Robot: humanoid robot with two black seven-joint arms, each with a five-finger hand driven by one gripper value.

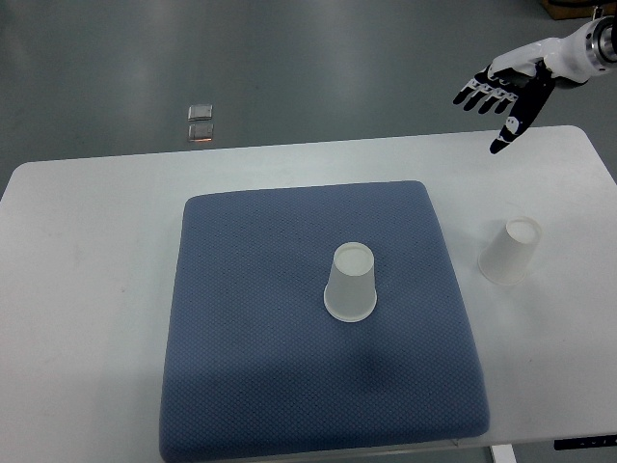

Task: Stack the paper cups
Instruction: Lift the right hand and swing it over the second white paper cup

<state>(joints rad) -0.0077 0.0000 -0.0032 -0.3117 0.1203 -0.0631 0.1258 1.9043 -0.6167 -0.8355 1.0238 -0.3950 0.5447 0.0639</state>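
Note:
A white paper cup [351,283] stands upside down near the middle of the blue mat [260,338]. A second white paper cup [510,251] stands upside down on the white table, right of the mat. My right hand [501,95] is raised above the table's far right corner, fingers spread, holding nothing. It is well behind and above the second cup. My left hand is out of view.
The white table [87,289] carries the mat and both cups. A small metal fitting [201,123] lies on the grey floor beyond the table's far edge.

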